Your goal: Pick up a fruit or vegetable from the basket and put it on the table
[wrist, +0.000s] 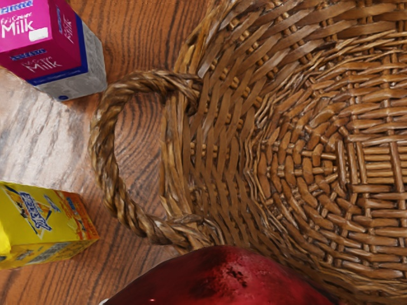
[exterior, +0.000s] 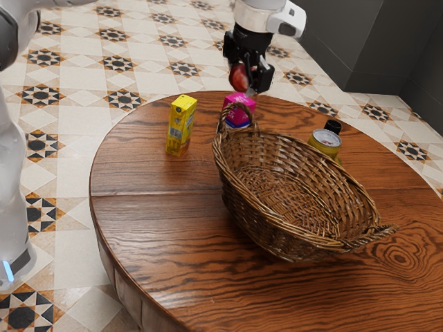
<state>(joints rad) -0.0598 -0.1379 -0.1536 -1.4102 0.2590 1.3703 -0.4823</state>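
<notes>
Fruit (exterior: 239, 77), red and glossy, sits clamped between both fingers of our gripper (exterior: 248, 77), and we hold it in the air, clear of table and basket. In our wrist view it bulges up at the lower edge, covering a little of the basket's rim. The wicker basket (exterior: 256, 225) rests on the round wooden table (exterior: 159, 256), a looped handle (wrist: 105, 136) at each end. Near one handle we have two cartons, both upright: the pink one (exterior: 243, 100), marked Milk, and the yellow one (exterior: 181, 124), a little apart from it. Along the basket's far side stands a jar (exterior: 325, 140) with a pale lid, a black cap (exterior: 333, 126) showing just behind. Patterned tiles (exterior: 76, 259) surround the table, and a dark wall (exterior: 381, 48) rises beyond.
</notes>
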